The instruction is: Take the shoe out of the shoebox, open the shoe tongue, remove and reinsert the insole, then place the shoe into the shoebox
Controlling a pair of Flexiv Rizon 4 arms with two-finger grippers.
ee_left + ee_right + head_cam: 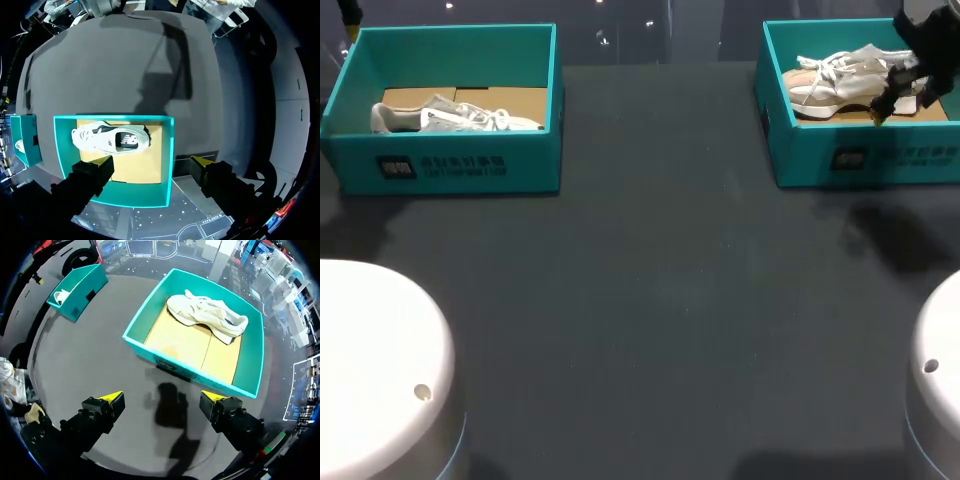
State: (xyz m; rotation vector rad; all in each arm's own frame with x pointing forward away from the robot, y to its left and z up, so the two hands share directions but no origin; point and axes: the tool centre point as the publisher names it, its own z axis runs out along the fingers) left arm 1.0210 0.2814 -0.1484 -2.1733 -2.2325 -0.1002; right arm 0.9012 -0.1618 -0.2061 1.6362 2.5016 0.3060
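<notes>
Shoe (pixel 835 82) in shoebox (pixel 890 160), 2nd shoebox (pixel 460 165) apart

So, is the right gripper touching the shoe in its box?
Apart. The right wrist view shows the right gripper open over the table, with the shoe lying in the box well ahead of its fingers.
</notes>
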